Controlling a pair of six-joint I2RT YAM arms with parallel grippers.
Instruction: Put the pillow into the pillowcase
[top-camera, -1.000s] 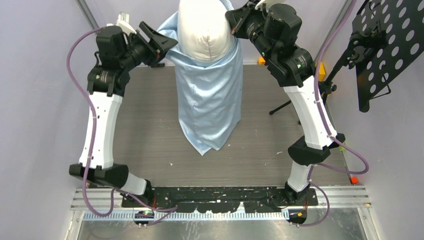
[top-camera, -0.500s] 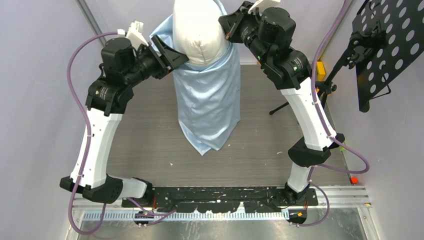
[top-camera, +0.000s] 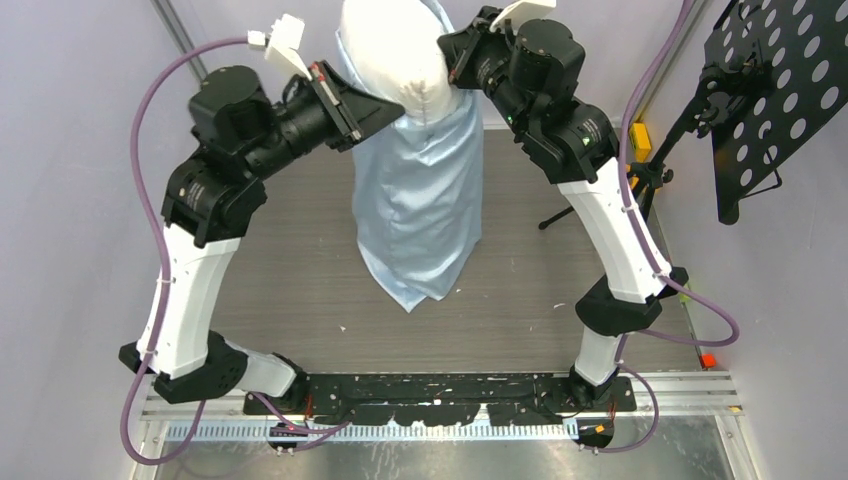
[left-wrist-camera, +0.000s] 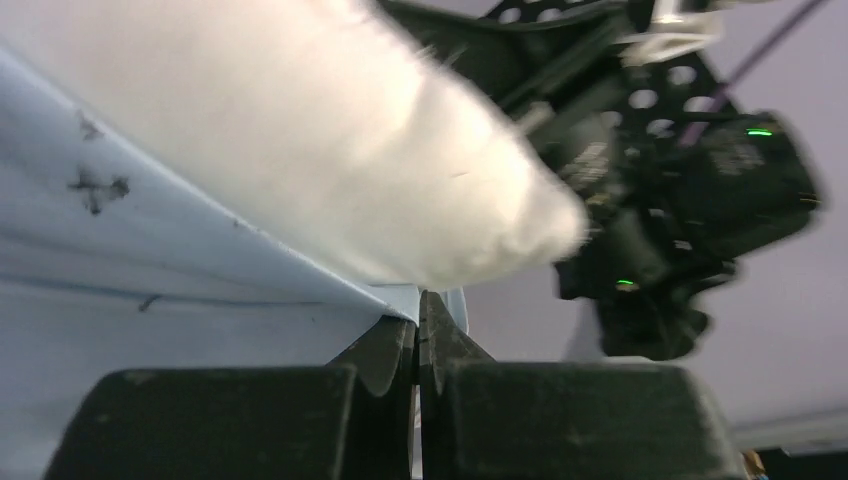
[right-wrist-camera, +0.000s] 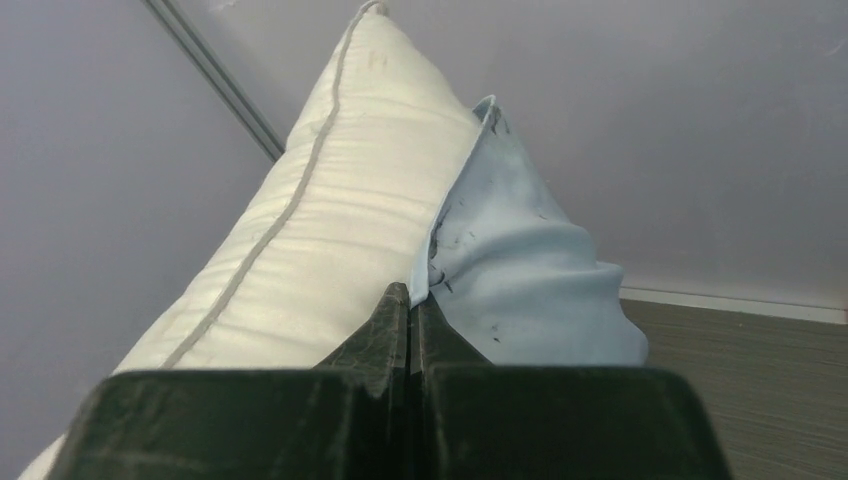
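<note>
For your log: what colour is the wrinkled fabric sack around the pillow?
The fabric sack is light blue, clearest in the top external view.

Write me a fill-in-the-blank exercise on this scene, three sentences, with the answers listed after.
1. The white pillow sticks out of the open end of the light ___ pillowcase.
2. The left gripper and the right gripper are each ___ on an edge of the pillowcase's opening.
3. The black perforated stand is on the robot's ___ side.

Missing words: blue; shut; right.
</note>
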